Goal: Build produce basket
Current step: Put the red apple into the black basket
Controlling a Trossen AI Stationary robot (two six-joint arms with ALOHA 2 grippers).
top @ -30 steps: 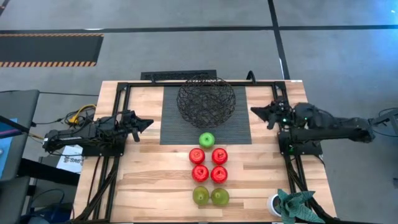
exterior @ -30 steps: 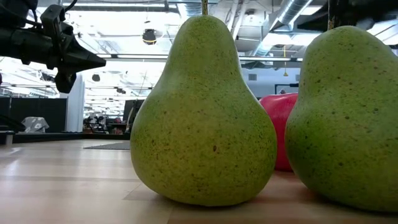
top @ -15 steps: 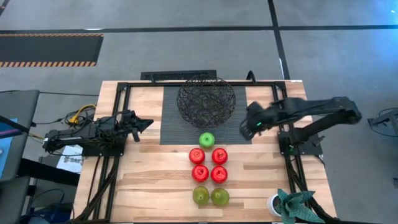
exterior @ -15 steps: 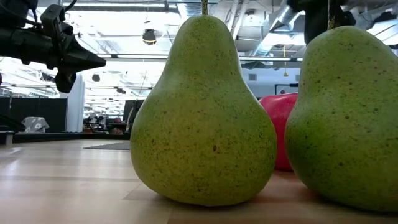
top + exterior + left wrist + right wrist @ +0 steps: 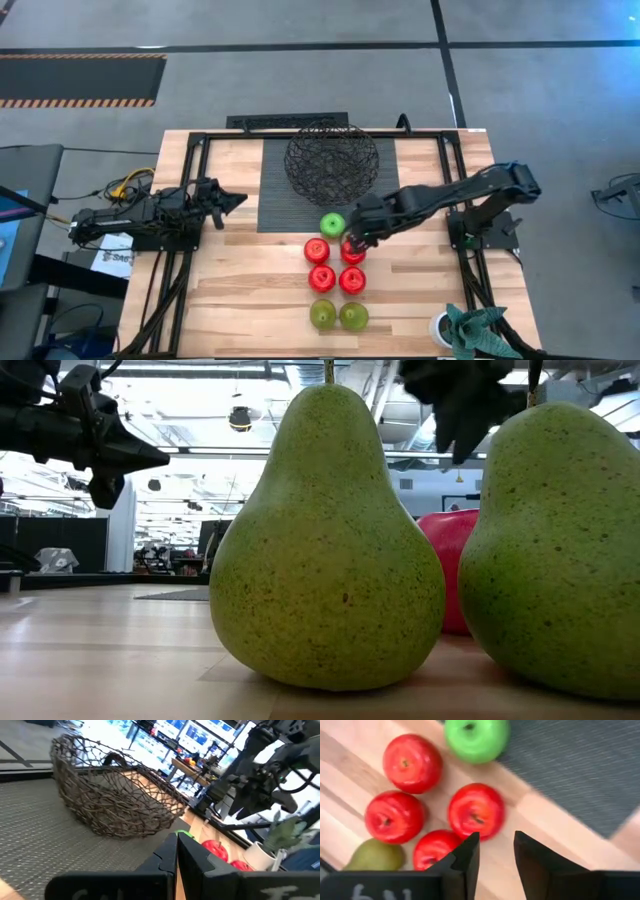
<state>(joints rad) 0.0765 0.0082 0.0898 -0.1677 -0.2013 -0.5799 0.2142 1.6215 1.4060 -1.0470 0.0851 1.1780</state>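
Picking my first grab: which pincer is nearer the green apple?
Right. The right pincer hovers just beside the green apple; the left pincer waits apart at the mat's left edge.

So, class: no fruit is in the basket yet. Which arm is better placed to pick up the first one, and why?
The right. Its gripper hangs open above the red apples, beside the green apple. The left gripper waits shut at the table's left side, away from the fruit. The basket is empty.
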